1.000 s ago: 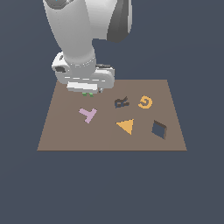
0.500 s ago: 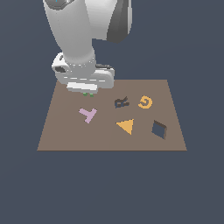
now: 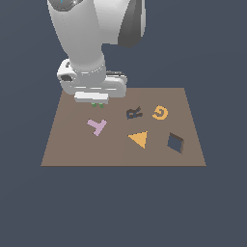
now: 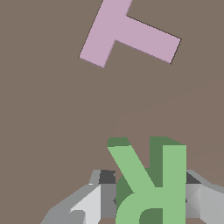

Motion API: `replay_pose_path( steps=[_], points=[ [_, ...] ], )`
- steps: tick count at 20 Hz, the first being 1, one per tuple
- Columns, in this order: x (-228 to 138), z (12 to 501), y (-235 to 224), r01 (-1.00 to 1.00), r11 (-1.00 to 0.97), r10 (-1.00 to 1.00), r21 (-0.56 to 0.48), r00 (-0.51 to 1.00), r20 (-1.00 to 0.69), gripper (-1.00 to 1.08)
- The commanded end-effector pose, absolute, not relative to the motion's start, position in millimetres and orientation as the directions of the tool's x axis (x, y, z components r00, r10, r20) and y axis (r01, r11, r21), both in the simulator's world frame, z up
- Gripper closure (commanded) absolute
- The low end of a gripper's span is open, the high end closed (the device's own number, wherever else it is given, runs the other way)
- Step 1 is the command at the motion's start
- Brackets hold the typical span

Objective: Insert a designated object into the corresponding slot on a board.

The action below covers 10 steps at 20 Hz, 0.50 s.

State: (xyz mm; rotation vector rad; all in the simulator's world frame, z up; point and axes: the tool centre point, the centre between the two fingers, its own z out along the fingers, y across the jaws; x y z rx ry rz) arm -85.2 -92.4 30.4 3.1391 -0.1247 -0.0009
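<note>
The designated object, a light-green letter R [image 4: 151,183], sits between my fingers [image 4: 98,199], with the gripper [image 4: 148,192] shut on it. In the exterior view only green specks of the R [image 3: 98,104] show under the gripper [image 3: 98,102], which hangs low over the far part of the board [image 3: 72,149] toward the exterior view's left. The slot [image 3: 134,113], a dark R-shaped cutout, lies on the board to the exterior view's right of the gripper. I cannot tell whether the R touches the board.
A pink letter T [image 3: 97,126] lies on the board just nearer than the gripper and shows in the wrist view as the pink T [image 4: 127,35]. An orange G [image 3: 160,113], an orange triangle [image 3: 139,139] and a dark diamond cutout [image 3: 175,143] lie toward the exterior view's right.
</note>
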Motion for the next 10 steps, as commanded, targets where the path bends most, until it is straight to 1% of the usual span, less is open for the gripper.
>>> replay_pose_path(
  steps=[1, 10],
  points=[
    [-82, 31, -92, -0.048, -0.999, -0.048, 0.000, 0.999, 0.000, 1.08],
    [-65, 32, -86, 0.167, -0.986, 0.167, 0.001, 0.986, 0.000, 1.08]
  ],
)
